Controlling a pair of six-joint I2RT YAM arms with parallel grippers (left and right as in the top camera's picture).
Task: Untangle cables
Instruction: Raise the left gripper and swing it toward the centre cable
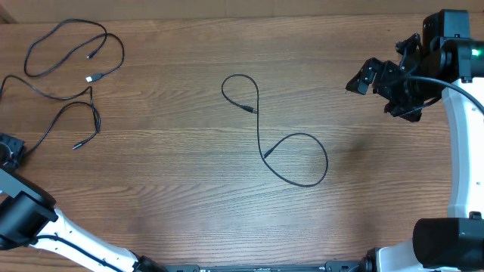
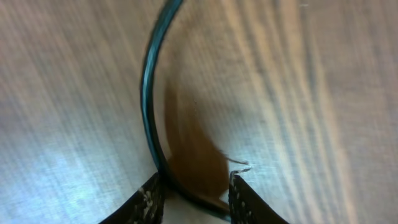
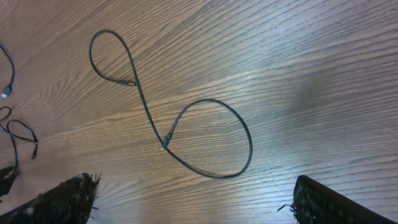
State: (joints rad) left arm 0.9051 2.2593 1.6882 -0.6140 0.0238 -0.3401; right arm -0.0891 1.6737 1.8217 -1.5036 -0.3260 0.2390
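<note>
One thin black cable point(image 1: 261, 143) lies alone at mid-table in an S shape with two loops; it also shows in the right wrist view point(image 3: 149, 115). Two more cables lie at the far left: a looped one point(image 1: 68, 45) and one with a silver plug point(image 1: 76, 102) that trails toward my left gripper point(image 1: 9, 147). In the left wrist view a black cable point(image 2: 147, 93) runs between my left fingers point(image 2: 194, 193), which sit low over the wood with a gap wider than the cable. My right gripper point(image 1: 386, 87) is wide open and empty point(image 3: 193, 199), raised at the far right.
The wooden table point(image 1: 174, 189) fills the view. The white right arm point(image 1: 461, 151) runs down the right edge with a thick black cable on it. The left arm's base point(image 1: 178, 267) sits at the bottom left. Ends of the left cables show in the right wrist view point(image 3: 22, 134).
</note>
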